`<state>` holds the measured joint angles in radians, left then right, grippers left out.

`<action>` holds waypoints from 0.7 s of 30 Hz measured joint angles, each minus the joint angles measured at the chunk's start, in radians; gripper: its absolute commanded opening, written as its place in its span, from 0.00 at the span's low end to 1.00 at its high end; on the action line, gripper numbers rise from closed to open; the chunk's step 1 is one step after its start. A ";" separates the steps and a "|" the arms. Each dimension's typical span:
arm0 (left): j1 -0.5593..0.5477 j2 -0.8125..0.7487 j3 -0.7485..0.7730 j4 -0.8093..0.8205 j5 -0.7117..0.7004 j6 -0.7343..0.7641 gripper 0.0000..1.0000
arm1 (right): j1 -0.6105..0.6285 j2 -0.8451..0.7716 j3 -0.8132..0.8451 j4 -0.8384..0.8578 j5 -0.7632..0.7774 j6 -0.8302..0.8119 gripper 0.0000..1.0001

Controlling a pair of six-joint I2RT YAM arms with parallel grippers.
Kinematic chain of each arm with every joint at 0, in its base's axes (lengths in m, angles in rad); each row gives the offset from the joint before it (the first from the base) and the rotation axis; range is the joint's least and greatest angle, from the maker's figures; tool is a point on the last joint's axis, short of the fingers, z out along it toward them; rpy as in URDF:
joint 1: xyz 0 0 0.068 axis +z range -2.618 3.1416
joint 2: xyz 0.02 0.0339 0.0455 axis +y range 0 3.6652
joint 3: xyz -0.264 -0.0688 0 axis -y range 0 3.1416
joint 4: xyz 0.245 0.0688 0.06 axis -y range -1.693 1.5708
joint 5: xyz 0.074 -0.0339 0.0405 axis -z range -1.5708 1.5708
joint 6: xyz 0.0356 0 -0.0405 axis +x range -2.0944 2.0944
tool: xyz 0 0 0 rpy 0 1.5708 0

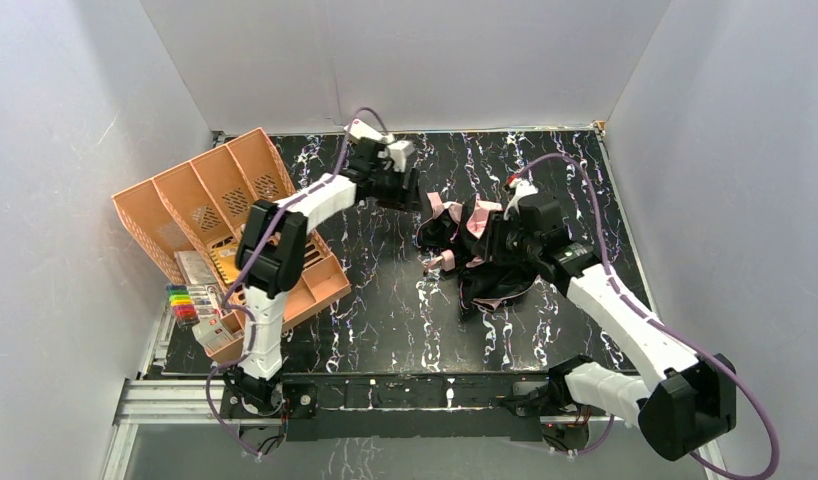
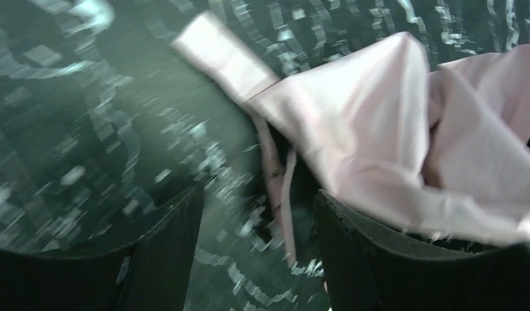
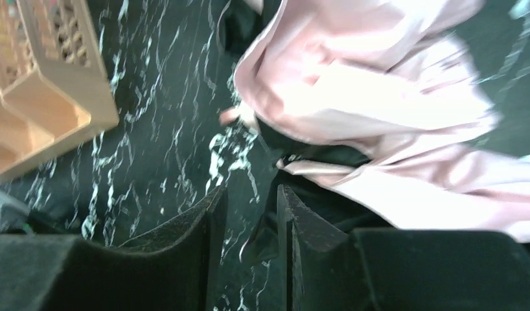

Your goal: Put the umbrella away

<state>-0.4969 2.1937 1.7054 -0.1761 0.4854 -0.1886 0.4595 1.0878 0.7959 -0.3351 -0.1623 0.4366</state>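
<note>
Umbrella (image 1: 485, 280) lying as a crumpled heap of pink and black fabric on the bench (image 1: 385, 300), right of centre, well apart from the orange rack (image 1: 225, 200) at the left edge. The heap is stretching roughly from far-left to near-right; its handle cannot be told apart in any view, so the true long axis is remaining uncertain.

Left fingers (image 2: 165, 253) are standing spread wide at the heap's far-left edge, pinching nothing. In the left wrist view a pink fold is lying beyond the right-hand finger and a thin pink edge is hanging in the gap, touching neither pad firmly.

Right fingers (image 3: 184, 246) are standing a little apart, bare bench showing between them, also pinching nothing. They are hovering over the heap's middle, with black fabric lying just beside one finger and the pink sheet spreading ahead and to the right.

The right arm is sitting nearer the bulk of the fabric; the left arm is sitting between heap and rack. Judged from this, the coming grasp is turning on fabric that lies ahead of both pairs of fingers, not yet between them.
</note>
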 measured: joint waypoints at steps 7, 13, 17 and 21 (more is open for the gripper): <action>0.080 -0.269 -0.254 0.024 -0.104 -0.028 0.62 | -0.017 0.009 0.197 -0.132 0.287 -0.093 0.49; 0.037 -0.449 -0.463 0.068 -0.130 -0.077 0.56 | -0.129 0.134 0.243 -0.134 0.376 -0.124 0.49; -0.020 -0.460 -0.557 0.074 -0.156 -0.112 0.55 | -0.245 0.245 0.245 -0.116 0.369 -0.126 0.50; -0.114 -0.456 -0.605 0.078 -0.176 -0.145 0.53 | -0.339 0.338 0.239 -0.082 0.346 -0.125 0.50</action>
<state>-0.6106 1.7378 1.1000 -0.0978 0.3096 -0.3332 0.1204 1.4261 1.0348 -0.4175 0.1841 0.3119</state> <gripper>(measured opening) 0.543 0.502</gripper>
